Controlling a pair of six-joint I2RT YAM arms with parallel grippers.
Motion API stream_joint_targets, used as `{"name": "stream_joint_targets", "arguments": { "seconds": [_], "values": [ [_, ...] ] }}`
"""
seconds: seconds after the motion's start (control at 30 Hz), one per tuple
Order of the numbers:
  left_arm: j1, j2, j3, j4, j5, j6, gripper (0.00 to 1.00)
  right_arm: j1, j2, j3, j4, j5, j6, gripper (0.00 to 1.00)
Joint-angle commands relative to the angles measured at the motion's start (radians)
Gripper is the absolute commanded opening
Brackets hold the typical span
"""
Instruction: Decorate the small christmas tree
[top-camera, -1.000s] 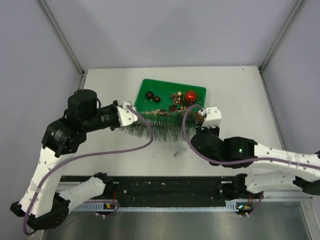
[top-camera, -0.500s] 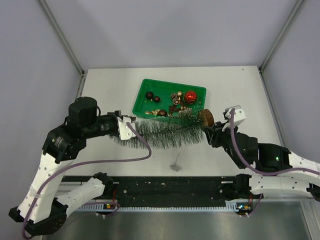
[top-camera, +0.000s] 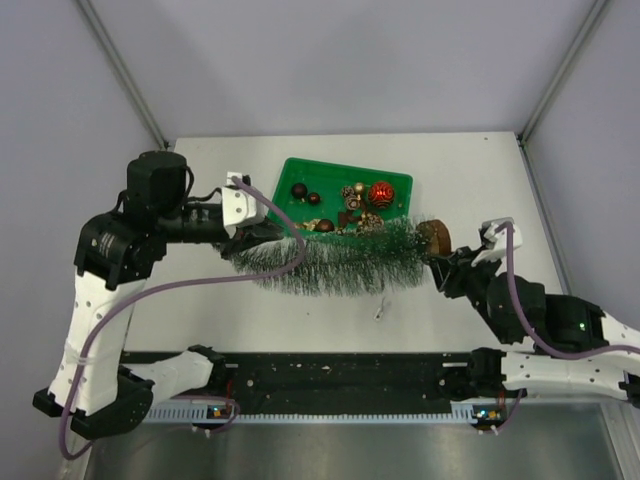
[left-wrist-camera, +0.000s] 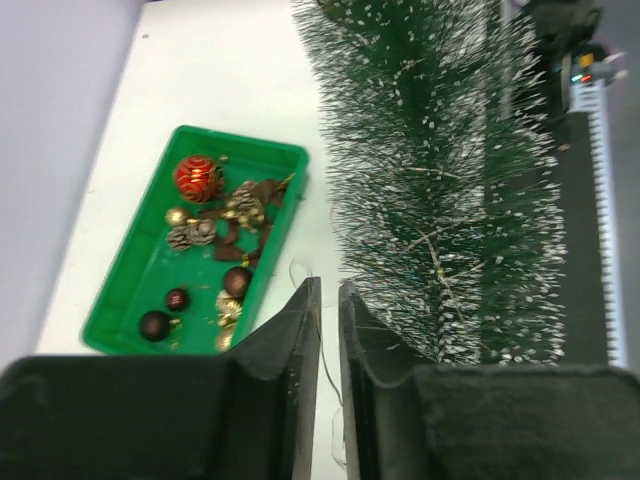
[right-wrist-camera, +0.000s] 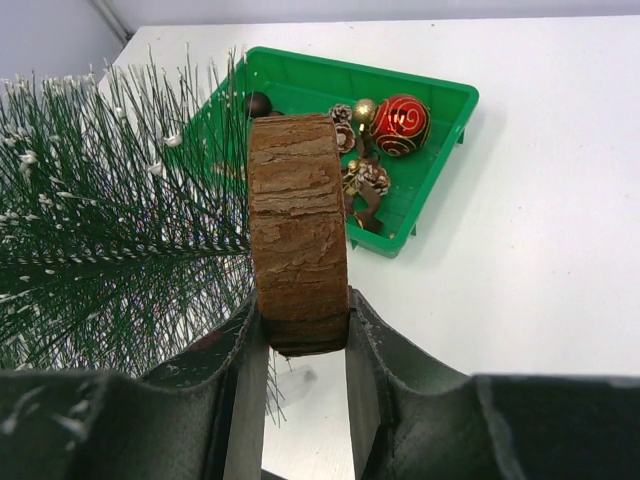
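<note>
The small christmas tree (top-camera: 330, 262) lies level, tip to the left, in front of the green tray (top-camera: 330, 178). My right gripper (top-camera: 440, 258) is shut on its brown wooden base (top-camera: 437, 237). The right wrist view shows the base disc (right-wrist-camera: 298, 220) clamped between the fingers of that gripper (right-wrist-camera: 298, 310), with the tree's branches (right-wrist-camera: 100, 230) to the left. My left gripper (top-camera: 250, 236) is at the tree's tip. In the left wrist view its gripper (left-wrist-camera: 328, 290) is nearly closed with only a thin thread between the fingers. The tree (left-wrist-camera: 440, 180) runs beside the right finger, not between them.
The tray holds a red bauble (top-camera: 381, 193), dark balls, pine cones and gold pieces. It also shows in the left wrist view (left-wrist-camera: 140, 270) and the right wrist view (right-wrist-camera: 440, 95). A small clear tag on a thread (top-camera: 380, 312) lies below the tree.
The right gripper has carried the tree's base to the right, and the whole tree shifted right with it. The left gripper moved back towards the tray's left corner. The small tag moved right.
</note>
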Motion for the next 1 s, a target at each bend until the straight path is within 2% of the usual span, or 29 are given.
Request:
{"name": "stream_joint_targets", "arguments": {
  "seconds": [0.0,0.1,0.13,0.17,0.2,0.23,0.27,0.3,0.47,0.57,0.6,0.63,0.67,0.73,0.77,0.97],
  "values": [
    [0.023,0.053,0.080,-0.183,0.197,0.001,0.21,0.010,-0.035,0.039,0.018,0.043,0.036,0.00],
    [0.024,0.033,0.048,-0.162,0.207,-0.001,0.22,0.012,-0.052,0.040,0.014,0.049,0.034,0.00],
    [0.024,0.025,0.039,-0.145,0.208,-0.006,0.31,0.010,-0.059,0.040,0.014,0.049,0.031,0.00],
    [0.024,0.019,0.034,-0.136,0.208,-0.012,0.32,0.010,-0.064,0.040,0.012,0.052,0.030,0.00],
    [0.026,0.014,0.032,-0.123,0.213,-0.023,0.39,0.010,-0.075,0.039,0.011,0.052,0.027,0.00],
    [0.027,0.011,0.031,-0.110,0.214,-0.031,0.40,0.012,-0.084,0.036,0.011,0.052,0.021,0.00],
    [0.029,0.008,0.029,-0.093,0.210,-0.043,0.53,0.010,-0.090,0.037,0.008,0.052,0.019,0.00],
    [0.033,0.005,0.028,-0.059,0.187,-0.063,0.55,0.012,-0.101,0.037,0.003,0.052,0.017,0.00],
    [0.102,-0.096,-0.084,0.347,0.012,-0.296,0.59,0.010,-0.107,0.045,-0.040,0.046,0.048,0.00],
    [0.127,-0.156,-0.147,0.540,-0.098,-0.359,0.67,0.012,-0.082,0.048,-0.066,0.043,0.074,0.00],
    [0.130,-0.162,-0.138,0.567,-0.135,-0.368,0.77,0.012,-0.070,0.050,-0.072,0.040,0.080,0.00],
    [0.132,-0.163,-0.129,0.588,-0.180,-0.377,0.93,0.010,-0.063,0.053,-0.080,0.038,0.089,0.00],
    [0.133,-0.164,-0.115,0.611,-0.226,-0.400,0.99,0.010,-0.055,0.056,-0.084,0.031,0.093,0.00],
    [0.133,-0.168,-0.104,0.668,-0.336,-0.449,0.99,0.012,-0.047,0.060,-0.084,0.018,0.091,0.00],
    [0.133,-0.170,-0.098,0.680,-0.346,-0.442,0.99,0.012,-0.047,0.063,-0.084,0.005,0.093,0.00],
    [0.133,-0.113,0.031,0.605,-0.251,-0.411,0.99,0.012,-0.029,0.086,-0.103,-0.048,0.082,0.00]
  ]
}}
